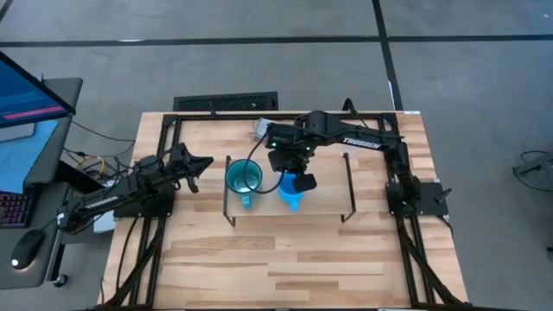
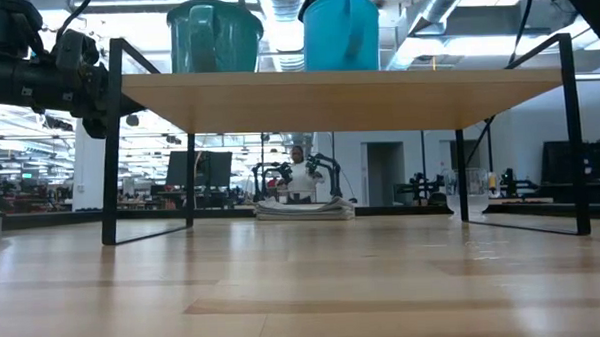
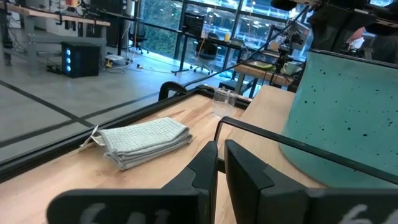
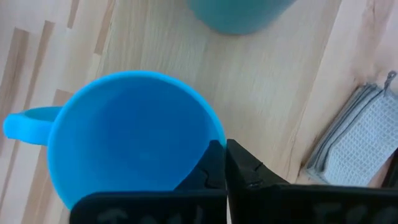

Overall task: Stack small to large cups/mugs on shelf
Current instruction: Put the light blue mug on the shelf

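Note:
The light-wood shelf [image 1: 324, 186] stands mid-table on thin dark legs. On it, side by side, stand the large teal mug [image 1: 244, 179], also in the low view [image 2: 215, 36], and the bright blue mug [image 1: 292, 197], also in the low view [image 2: 340, 32]. My right gripper [image 4: 225, 163] is above the blue mug, shut on its rim. My left gripper [image 3: 221, 163] is shut and empty, level, just left of the shelf beside the teal mug [image 3: 348, 112]. The clear cup [image 3: 222, 102] stands on the table beyond the shelf. My right gripper holds the blue mug by its rim [image 4: 216, 138], on the side opposite the handle [image 4: 25, 124]. One finger [image 4: 205, 168] is inside the mug and the other outside. The fingers come from above, pointing down. In the low view the mug stands upright with its base on the shelf top.
A folded grey cloth [image 3: 146, 142] lies on the table behind the shelf, near the far edge [image 1: 259, 128]. The shelf's right half [image 1: 333, 177] is bare. A black frame runs around the tabletop. A desk with a monitor [image 1: 26, 95] stands left of the table.

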You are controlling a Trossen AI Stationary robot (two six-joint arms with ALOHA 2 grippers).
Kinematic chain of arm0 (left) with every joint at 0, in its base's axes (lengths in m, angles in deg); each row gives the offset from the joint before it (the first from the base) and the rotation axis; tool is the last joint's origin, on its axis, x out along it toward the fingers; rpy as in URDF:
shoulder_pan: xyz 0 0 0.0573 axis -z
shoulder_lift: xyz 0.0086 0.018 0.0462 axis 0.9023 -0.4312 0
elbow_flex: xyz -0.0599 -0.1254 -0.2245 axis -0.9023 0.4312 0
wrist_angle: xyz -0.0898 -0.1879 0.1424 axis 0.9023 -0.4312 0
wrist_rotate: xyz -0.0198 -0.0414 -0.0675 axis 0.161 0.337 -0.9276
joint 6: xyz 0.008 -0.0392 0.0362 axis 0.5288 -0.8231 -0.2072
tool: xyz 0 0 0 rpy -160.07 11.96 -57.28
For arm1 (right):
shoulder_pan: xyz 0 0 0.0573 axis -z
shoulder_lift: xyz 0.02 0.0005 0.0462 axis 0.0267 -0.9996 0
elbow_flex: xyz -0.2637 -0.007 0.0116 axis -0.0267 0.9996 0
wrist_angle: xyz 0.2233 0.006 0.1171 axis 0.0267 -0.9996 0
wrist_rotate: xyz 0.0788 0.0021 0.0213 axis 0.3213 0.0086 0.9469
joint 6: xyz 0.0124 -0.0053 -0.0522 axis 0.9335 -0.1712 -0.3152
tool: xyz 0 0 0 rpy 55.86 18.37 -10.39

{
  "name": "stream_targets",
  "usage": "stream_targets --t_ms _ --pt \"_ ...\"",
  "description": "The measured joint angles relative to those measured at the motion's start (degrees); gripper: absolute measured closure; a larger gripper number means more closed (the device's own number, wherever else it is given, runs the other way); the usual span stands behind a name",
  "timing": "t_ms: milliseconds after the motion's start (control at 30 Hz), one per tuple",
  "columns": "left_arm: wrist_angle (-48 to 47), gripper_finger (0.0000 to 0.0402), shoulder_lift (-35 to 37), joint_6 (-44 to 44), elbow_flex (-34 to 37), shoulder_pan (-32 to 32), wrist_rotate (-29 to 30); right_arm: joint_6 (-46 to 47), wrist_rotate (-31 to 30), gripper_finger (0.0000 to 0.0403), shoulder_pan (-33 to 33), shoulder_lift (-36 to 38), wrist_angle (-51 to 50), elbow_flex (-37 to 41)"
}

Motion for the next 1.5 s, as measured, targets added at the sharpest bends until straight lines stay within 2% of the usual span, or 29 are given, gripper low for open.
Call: stream_targets --t_ms 533,767,1500 --pt "0.00 0.0382 0.00 0.00 -0.01 -0.01 -0.02 1.38 -0.90 0.0361 0.25 -0.22 1.72 0.15" --pt "0.00 0.0382 0.00 0.00 -0.01 0.00 -0.04 1.33 -4.78 0.0346 -0.66 -0.28 1.77 0.15" --pt "0.01 0.0382 0.00 0.24 0.00 -0.01 -0.04 2.03 -4.87 0.0319 -1.26 -0.27 1.72 0.15"
